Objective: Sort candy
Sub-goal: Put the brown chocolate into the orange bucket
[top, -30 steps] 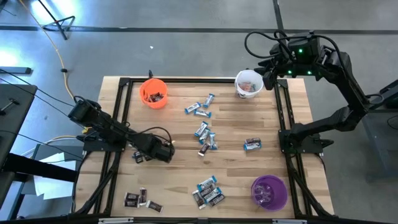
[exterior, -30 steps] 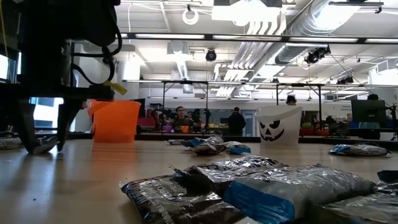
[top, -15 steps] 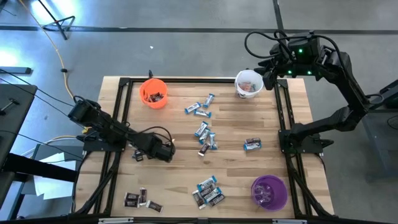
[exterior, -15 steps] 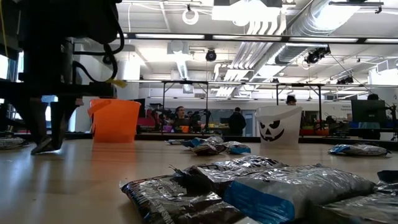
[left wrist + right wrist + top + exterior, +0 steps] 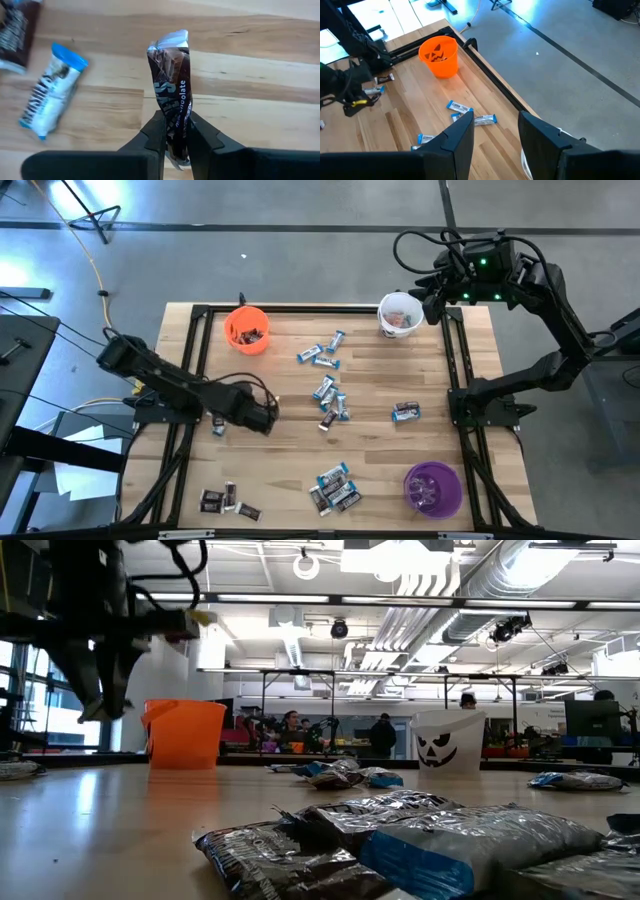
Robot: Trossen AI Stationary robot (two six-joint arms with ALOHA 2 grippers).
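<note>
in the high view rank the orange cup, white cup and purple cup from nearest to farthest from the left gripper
Measured from the left gripper, shut on a dark brown candy:
1. orange cup, at the table's far left corner.
2. white cup, at the far right, beside the right gripper.
3. purple cup, at the near right corner.

The wooden tabletop (image 5: 370, 375) carries an orange cup (image 5: 246, 329) at about eleven o'clock, a white cup (image 5: 400, 314) at one and a purple cup (image 5: 432, 488) at five. Wrapped candy (image 5: 329, 401) lies scattered at the centre, with more clusters at six and seven o'clock.
</note>
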